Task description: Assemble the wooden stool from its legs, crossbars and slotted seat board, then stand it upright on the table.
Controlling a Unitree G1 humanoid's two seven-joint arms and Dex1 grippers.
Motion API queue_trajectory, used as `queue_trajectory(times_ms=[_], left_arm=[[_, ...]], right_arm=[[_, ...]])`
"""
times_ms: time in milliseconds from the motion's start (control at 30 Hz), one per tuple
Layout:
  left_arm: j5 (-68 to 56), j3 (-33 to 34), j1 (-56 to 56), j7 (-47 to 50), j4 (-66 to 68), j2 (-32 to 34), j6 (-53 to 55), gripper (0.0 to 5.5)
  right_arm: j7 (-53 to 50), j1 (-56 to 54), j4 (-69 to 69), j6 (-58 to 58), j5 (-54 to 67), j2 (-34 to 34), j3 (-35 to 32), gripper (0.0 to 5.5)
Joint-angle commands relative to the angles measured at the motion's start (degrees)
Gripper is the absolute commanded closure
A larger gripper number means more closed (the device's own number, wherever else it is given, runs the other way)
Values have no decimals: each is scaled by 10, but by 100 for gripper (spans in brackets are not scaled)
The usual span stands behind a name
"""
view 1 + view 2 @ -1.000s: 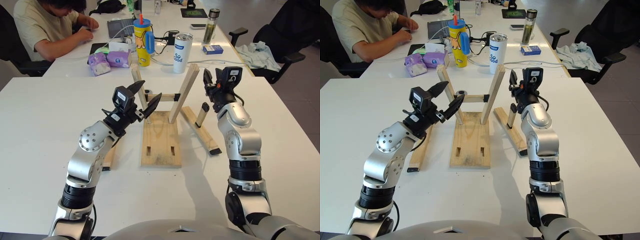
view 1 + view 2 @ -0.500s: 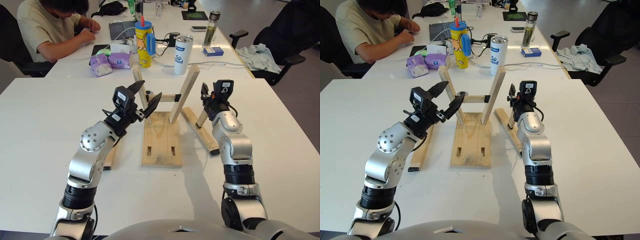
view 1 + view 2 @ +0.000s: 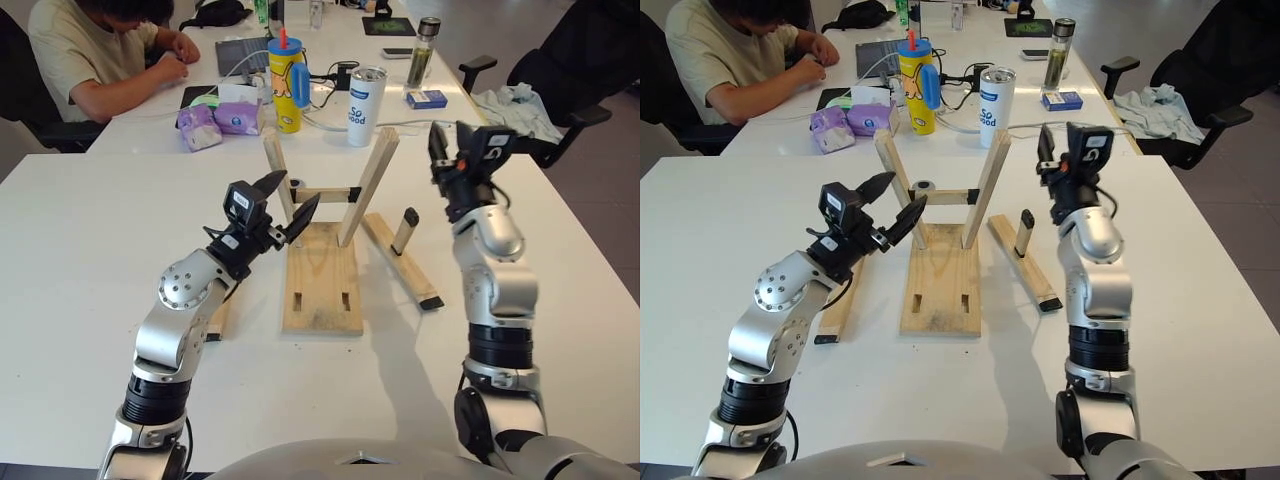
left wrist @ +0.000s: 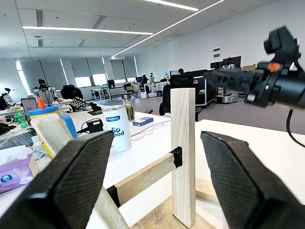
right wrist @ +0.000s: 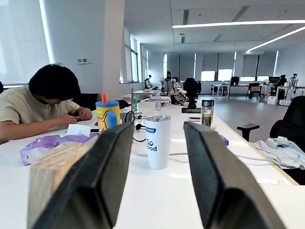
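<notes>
The slotted seat board lies flat at the centre of the table, its two free slots towards the near edge. Two legs stand in the board's far end and lean apart: the left leg tilts to the left edge, the right leg to the right edge. A crossbar joins them partway up. A second leg frame lies flat just beside the board's right side, apart from it, with a short dark-capped piece rising at a tilt from it. Another wooden piece lies flat to the left of the board, partly hidden under the left arm. The left gripper is held well above the table near the left leg with its fingers partly open. The left leg appears to stand beyond the left finger, though contact with either pad cannot be confirmed from these views. The right gripper is raised above the table towards the far right corner, well clear of the right leg, with its fingers parted and nothing held.
</notes>
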Motion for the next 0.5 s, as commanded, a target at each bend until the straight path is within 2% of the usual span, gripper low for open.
queue_trajectory(times_ms=[33,133,233,367,500], left_arm=[[-3,4,23,-1,-19,7,8,211],[0,2,34,1,-27,5,11,211],[1,3,40,2,-29,5,12,211],[3,1,47,4,-30,4,11,211],[4,0,39,1,-22,4,10,211]], right_arm=[[86,111,7,62,17,-83,-23,337],[140,201,-39,160,50,-117,2,293],[156,260,-89,207,69,-122,15,244],[173,252,-83,246,68,-135,54,179],[176,215,-34,255,45,-136,95,176]])
